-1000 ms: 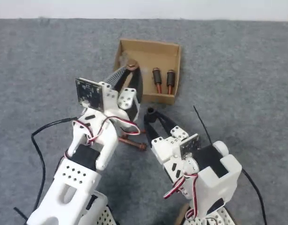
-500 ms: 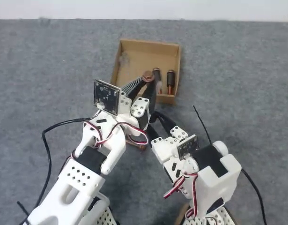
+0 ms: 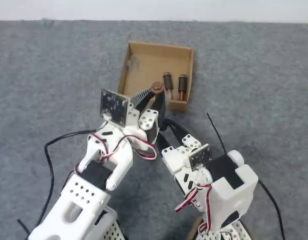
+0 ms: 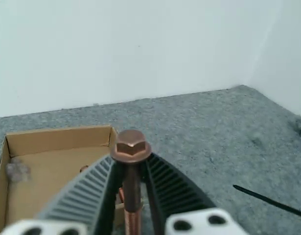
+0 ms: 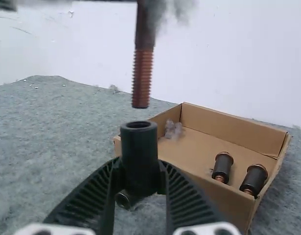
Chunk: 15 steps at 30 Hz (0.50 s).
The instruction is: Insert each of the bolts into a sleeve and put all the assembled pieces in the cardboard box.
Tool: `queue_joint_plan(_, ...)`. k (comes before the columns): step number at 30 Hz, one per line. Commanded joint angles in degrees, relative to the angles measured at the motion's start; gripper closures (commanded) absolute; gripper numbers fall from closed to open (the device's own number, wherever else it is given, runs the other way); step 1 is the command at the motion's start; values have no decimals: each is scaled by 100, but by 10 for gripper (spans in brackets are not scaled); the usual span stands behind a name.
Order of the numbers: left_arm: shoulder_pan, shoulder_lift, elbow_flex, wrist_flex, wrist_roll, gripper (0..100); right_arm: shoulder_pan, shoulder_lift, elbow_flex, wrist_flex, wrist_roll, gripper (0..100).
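The grey counter [image 3: 254,65] is carrying everything here, and the two arms are crowding together over its middle, the left arm [image 3: 101,165] leaning in tall and the right arm [image 3: 221,182] sitting lower just beside it. Just past them the cardboard box [image 3: 143,50] is lying open-topped, near enough, I'd say, that a finished piece is needing only a short carry. Now the pincers, and this is looking like the setup for a mating. The right pincer [image 5: 139,171] is clamping its ribbed fingers around the black sleeve [image 5: 139,144], gripping it low and holding it upright, which is leaving the bore facing up and free to take a shank. The left pincer [image 4: 130,166] is squeezing narrowly on the copper bolt [image 4: 132,147] just under its hex head, so the bolt is hanging thread-down. In the right wrist view its threaded end is hovering just above the sleeve's mouth, apart from it, and appearing lined up from that angle. Nothing is seated yet, by my reading. Inside the box, two assembled pieces [image 3: 167,81] are lying side by side in the part toward the right in the high view.
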Motion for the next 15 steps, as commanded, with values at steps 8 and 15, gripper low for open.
queue_joint_plan(8,26,-993,418,-18,35,988,-22,-101,53,-145,97,992)
queue_joint_plan(15,26,-985,1156,-1477,642,988,-22,-101,62,-145,105,992)
